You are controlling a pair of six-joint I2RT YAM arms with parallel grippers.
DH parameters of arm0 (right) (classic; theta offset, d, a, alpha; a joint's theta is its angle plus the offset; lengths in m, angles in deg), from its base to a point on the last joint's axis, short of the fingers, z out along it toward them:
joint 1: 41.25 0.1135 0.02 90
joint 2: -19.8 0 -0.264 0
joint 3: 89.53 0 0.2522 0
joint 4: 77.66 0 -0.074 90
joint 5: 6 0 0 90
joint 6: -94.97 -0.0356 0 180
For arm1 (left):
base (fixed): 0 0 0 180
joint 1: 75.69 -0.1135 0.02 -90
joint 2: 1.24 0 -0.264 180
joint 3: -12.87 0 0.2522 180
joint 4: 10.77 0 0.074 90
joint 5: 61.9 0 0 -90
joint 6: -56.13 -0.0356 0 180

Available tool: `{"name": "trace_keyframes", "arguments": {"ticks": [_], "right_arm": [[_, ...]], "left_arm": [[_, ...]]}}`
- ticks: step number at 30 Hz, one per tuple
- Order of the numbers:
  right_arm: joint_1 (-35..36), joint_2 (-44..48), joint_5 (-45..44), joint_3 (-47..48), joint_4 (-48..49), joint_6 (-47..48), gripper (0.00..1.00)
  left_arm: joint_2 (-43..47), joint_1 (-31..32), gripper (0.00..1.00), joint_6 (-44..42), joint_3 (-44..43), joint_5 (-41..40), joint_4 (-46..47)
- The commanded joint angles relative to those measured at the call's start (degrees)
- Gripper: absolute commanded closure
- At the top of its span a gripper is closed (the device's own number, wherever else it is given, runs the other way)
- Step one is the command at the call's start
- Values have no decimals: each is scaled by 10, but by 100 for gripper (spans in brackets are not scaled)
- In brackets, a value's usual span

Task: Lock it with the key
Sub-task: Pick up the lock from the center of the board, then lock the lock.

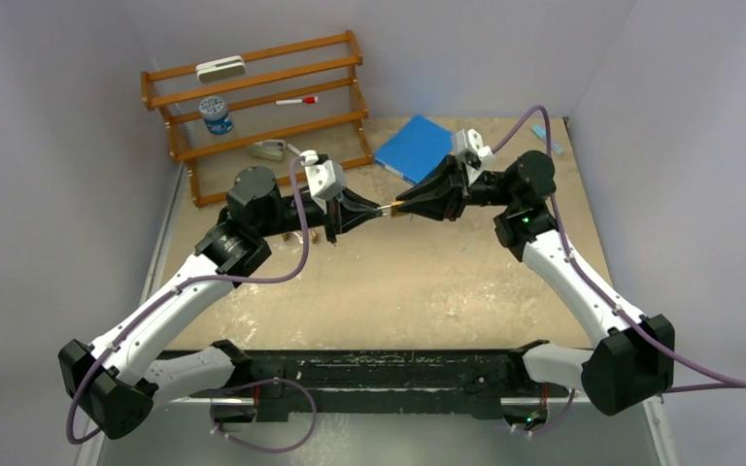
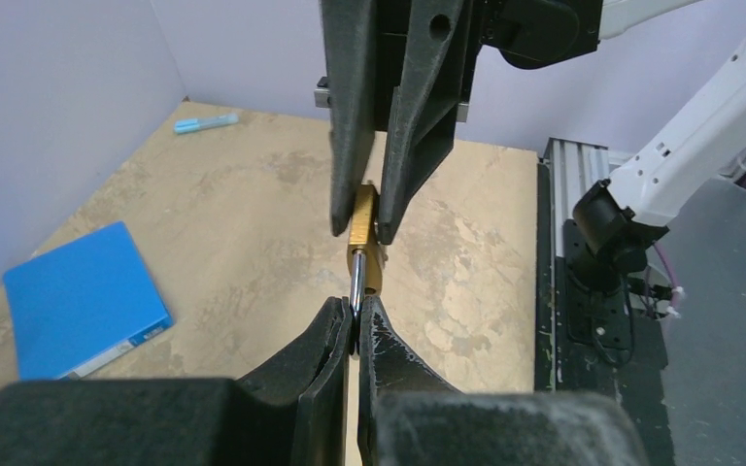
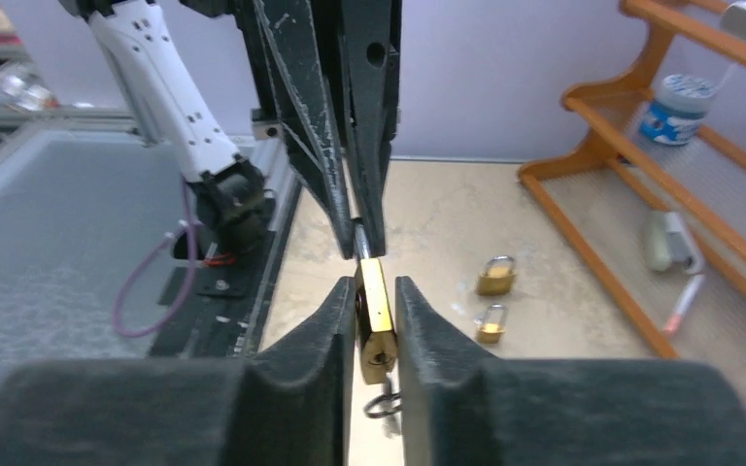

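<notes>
My right claw (image 3: 376,296) pinches the brass padlock (image 3: 375,320) by its body, mid-air above the table (image 1: 427,282); my left claw (image 2: 353,318) is closed thin on its shackle (image 2: 357,282). If I push off-axis, the shackle may jam or the padlock slip and drop.

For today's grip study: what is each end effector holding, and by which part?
Both hold one brass padlock. The right end effector clamps its body; the left end effector pinches its steel loop.
</notes>
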Motion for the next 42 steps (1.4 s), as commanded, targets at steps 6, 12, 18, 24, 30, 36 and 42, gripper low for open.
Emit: {"name": "trace_keyframes", "arguments": {"ticks": [6,12,18,24,30,36,42], "right_arm": [[-1,6,4,35,2,-13,100],[0,0,-1,61,-66,12,100],[0,1,-7,64,-76,12,100],[-1,0,-10,68,-82,15,100],[-1,0,-10,72,-94,18,100],[-1,-5,-2,76,-95,16,100],[1,-7,12,83,-101,14,62]], "left_arm": [[36,-1,100,-2,23,-21,91],[43,-1,100,-3,26,-30,95],[52,-1,100,6,40,-51,126],[64,-1,100,67,105,-88,272],[49,-1,100,86,108,-77,304],[49,-1,100,87,109,-65,317],[51,-1,100,92,108,-58,328]]}}
